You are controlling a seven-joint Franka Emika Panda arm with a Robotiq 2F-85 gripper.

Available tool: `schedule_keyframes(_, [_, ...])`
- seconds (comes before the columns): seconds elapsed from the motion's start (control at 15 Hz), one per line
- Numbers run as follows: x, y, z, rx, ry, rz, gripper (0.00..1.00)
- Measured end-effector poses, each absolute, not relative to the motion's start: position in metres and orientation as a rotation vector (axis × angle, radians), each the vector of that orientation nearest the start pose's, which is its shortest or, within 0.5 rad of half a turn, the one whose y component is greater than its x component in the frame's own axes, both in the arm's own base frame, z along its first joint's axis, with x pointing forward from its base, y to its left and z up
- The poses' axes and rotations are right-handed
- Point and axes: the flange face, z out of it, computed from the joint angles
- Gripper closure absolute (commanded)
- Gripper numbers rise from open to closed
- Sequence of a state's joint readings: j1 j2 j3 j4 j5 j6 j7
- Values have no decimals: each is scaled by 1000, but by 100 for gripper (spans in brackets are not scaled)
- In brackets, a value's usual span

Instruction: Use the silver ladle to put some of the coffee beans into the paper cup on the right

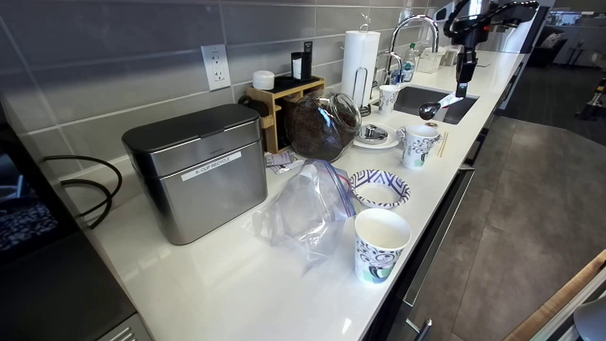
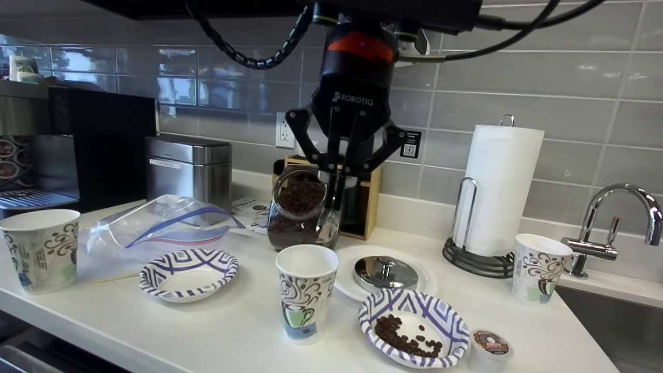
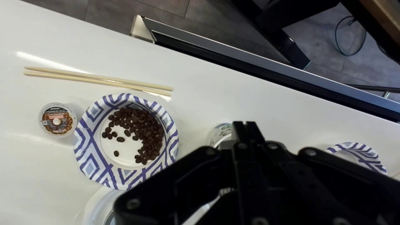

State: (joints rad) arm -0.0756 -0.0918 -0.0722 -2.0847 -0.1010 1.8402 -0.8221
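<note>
Delivery to the cup looks like the step in hand: the claw (image 3: 245, 128) clamps the shiny, round-ended silver ladle (image 1: 430, 110) up beside the shallow paper bowl (image 3: 86, 143), near the tapering printed paper cup (image 2: 306, 300), probably the target, which stands just next to that bowl. Next likely comes tipping the ladle; its load is hard to tell. Glossy oval coffee beans (image 3: 150, 134) lie inside the bowl.
</note>
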Motion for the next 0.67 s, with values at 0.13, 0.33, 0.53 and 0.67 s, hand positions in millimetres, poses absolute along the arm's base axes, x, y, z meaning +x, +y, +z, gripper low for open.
schedule_keyframes(0.13, [501, -79, 455, -2960, -1092, 290, 99])
schedule_keyframes(0.33, [499, -72, 455, -2994, -1088, 316, 99])
schedule_keyframes(0.53, [499, -65, 456, -3024, -1089, 331, 99])
schedule_keyframes(0.67, [500, -61, 457, -3040, -1099, 339, 99])
